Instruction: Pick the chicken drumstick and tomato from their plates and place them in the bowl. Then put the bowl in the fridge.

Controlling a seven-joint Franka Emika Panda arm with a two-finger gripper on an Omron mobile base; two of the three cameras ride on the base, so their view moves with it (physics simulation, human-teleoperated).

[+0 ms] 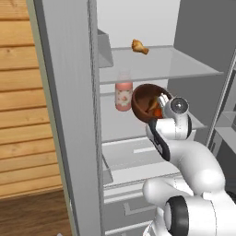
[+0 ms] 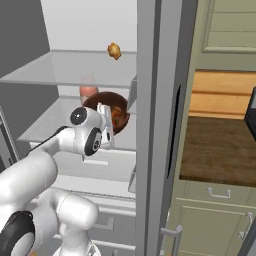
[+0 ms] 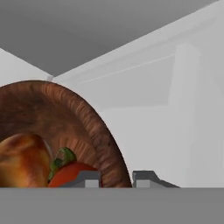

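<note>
End effector (image 3: 114,178): pinched on rim of one bowl (image 1: 144,97)
Bowl contents: one chicken drumstick (image 3: 22,159), one tomato (image 3: 70,174)
Fridge (image 1: 69,115): one paler drumstick (image 1: 139,46), one pink bottle (image 1: 123,96)

The dark-brown bowl (image 1: 144,99) hangs tipped inside the open grey fridge (image 1: 73,115), above its middle shelf. The chicken drumstick (image 3: 22,159) and red tomato (image 3: 70,174) lie inside.

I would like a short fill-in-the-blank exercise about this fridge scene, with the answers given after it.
1. The pincer grips the rim of the ____.
2. Inside the bowl, beside the chicken drumstick, lies a red ____.
3. A paler drumstick rests on the ____ glass shelf.
4. Left of the bowl stands a pink ____.

Answers: bowl; tomato; top; bottle
</note>
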